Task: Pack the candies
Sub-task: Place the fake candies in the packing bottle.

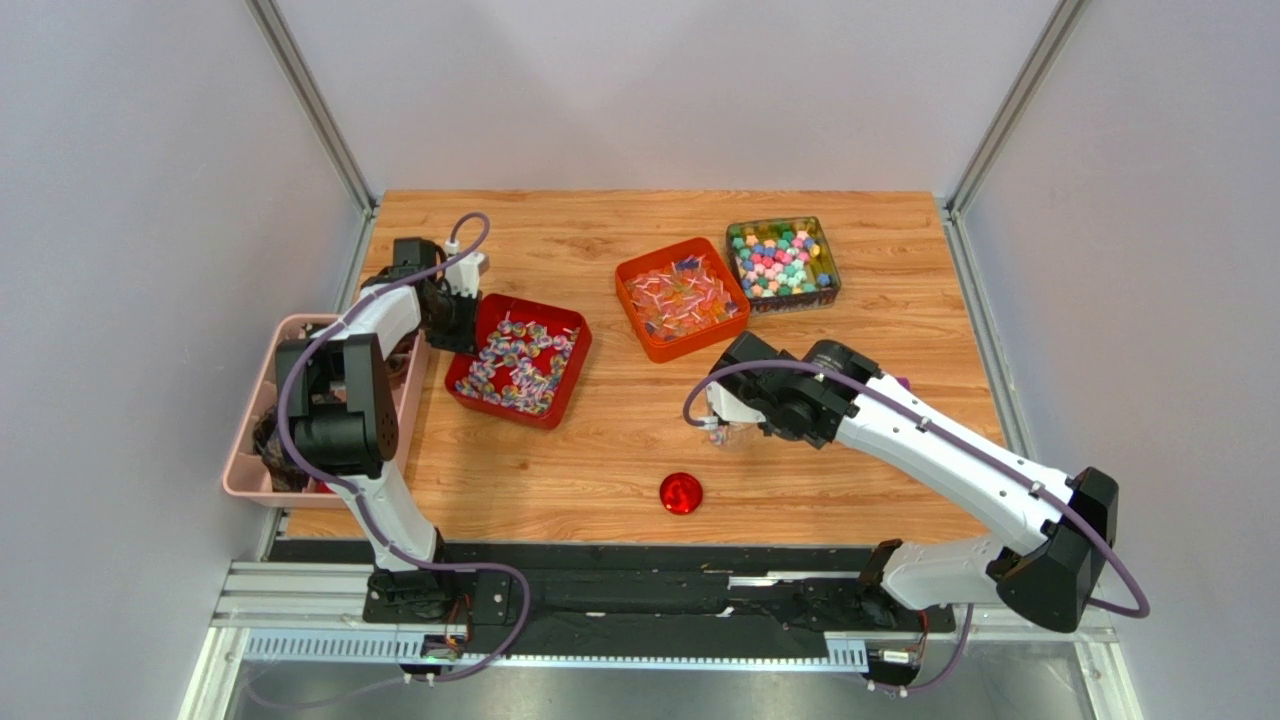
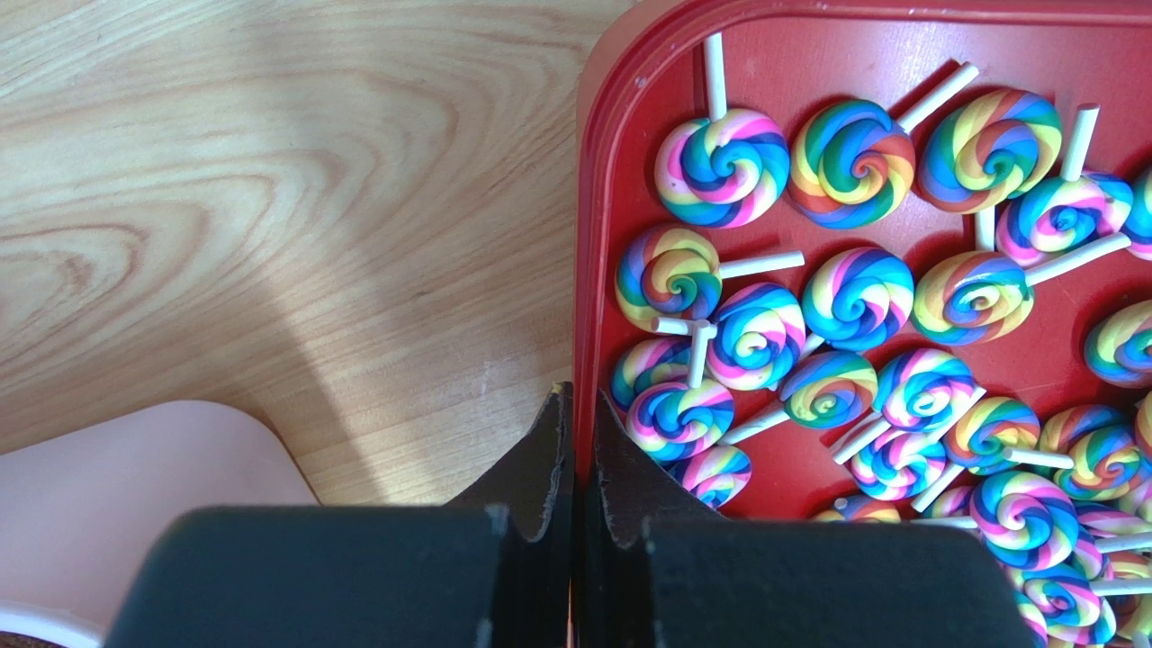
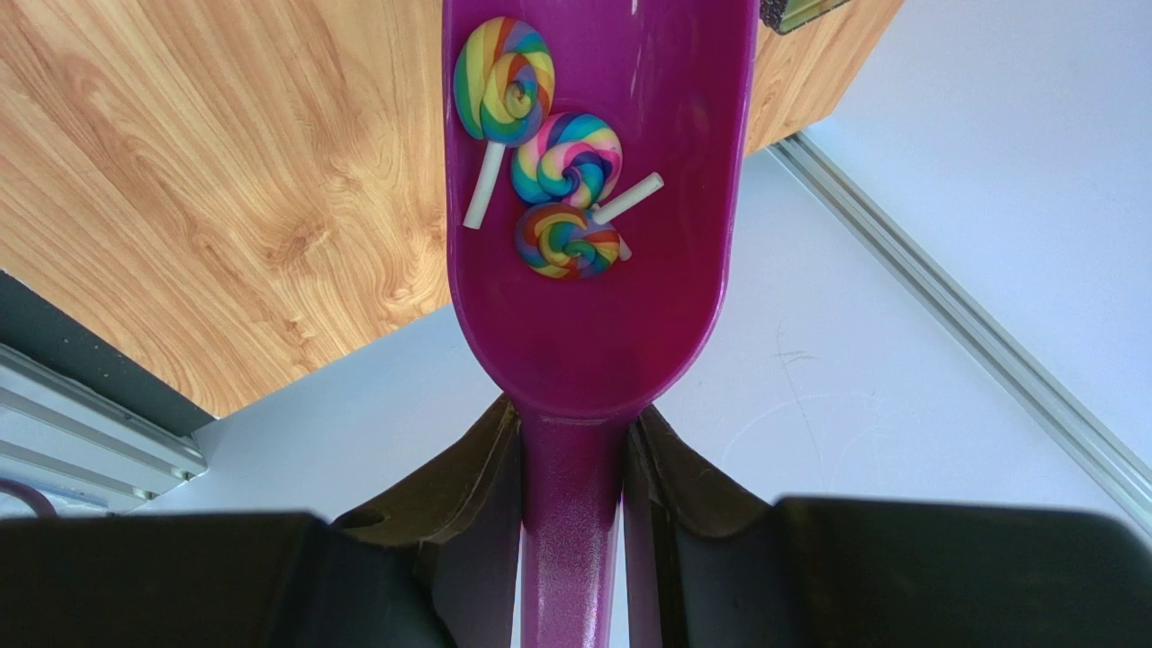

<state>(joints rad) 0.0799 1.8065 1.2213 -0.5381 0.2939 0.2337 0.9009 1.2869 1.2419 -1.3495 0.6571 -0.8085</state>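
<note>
Right pincer [image 3: 575, 452] gripped the purple scoop [image 3: 595, 324] by its handle, level so the three candies [image 3: 565, 182] wouldn't roll out. left pincer [image 2: 575, 439] pinched the far-left red tray [image 2: 595, 203] by its rim, likely to steady it.

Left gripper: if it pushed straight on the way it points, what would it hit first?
The red tray: the left gripper looks shut on its rim, so it would push along that wall, with lollipops just inside. Depth is unclear.
</note>
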